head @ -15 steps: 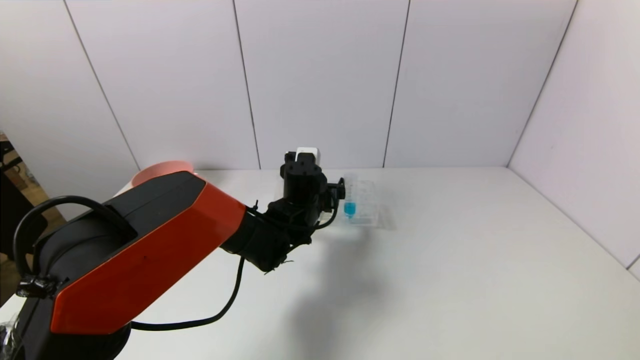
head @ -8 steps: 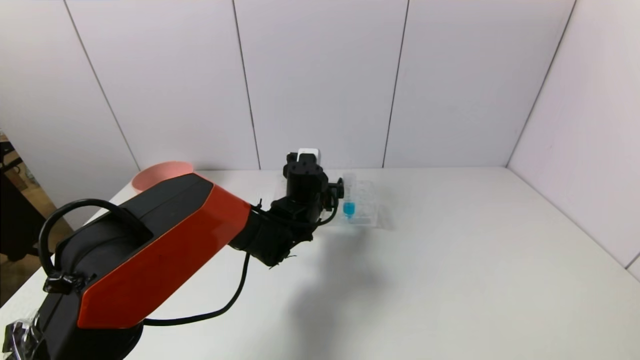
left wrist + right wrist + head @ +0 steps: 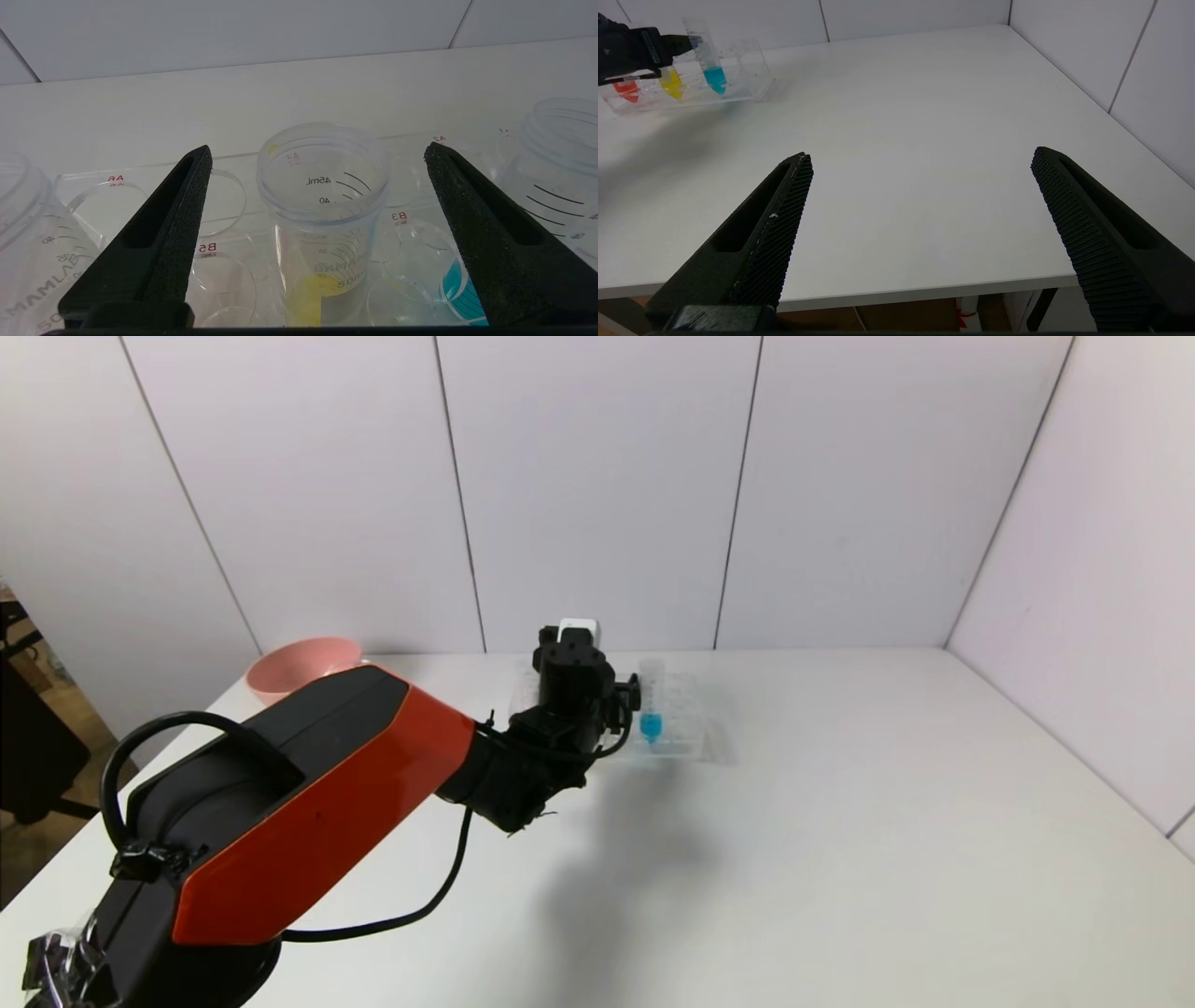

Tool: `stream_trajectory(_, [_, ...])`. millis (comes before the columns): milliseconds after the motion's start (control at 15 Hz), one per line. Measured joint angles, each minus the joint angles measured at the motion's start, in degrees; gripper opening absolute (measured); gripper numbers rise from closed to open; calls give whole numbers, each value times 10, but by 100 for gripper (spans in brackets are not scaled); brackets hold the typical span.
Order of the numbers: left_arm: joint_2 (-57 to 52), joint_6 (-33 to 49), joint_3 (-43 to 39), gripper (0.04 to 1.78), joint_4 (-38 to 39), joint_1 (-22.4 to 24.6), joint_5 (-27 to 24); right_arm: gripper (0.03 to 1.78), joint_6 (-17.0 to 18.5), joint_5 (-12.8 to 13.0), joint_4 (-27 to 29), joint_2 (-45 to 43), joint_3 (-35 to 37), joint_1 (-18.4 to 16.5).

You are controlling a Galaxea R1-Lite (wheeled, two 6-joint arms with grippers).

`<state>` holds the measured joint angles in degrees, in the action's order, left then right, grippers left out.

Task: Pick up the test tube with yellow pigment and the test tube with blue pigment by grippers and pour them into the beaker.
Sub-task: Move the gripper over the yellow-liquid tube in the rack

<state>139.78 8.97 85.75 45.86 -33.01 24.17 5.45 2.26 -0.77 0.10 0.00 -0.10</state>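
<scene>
One white table [image 3: 840,821] meets pale panelled walls [image 3: 597,485].

Beneath my fingers spreads a plain white table [image 3: 840,821], its near edge just under my right fingers. Beyond my left fingers rises a pale panelled wall [image 3: 597,495] with thin dark seams; another panelled wall [image 3: 1102,579] closes the side past my right fingers. Light falls soft and even.

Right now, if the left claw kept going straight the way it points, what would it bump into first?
Probably the test tube with yellow pigment: it stands in the clear rack, centred between the open fingers of the left gripper. The fingers would likely pass either side of it, though depth is hard to judge.
</scene>
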Motion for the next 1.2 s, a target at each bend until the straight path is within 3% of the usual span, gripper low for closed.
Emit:
stream_trajectory(467, [10,1,14,158,-11,4,-1,171,0,0,0,0,0,0])
stream_trajectory(600, [11,2,14,148,-11,4,0,171,0,0,0,0,0,0])
stream_trajectory(667, [12,3,14,89,-13,10,1,171,0,0,0,0,0,0])
stream_trajectory(733, [12,3,14,53,-11,7,0,171,0,0,-1,0,0,-1])
stream_trajectory(1200, [12,3,11,56,-10,6,-1,171,0,0,0,0,0,0])
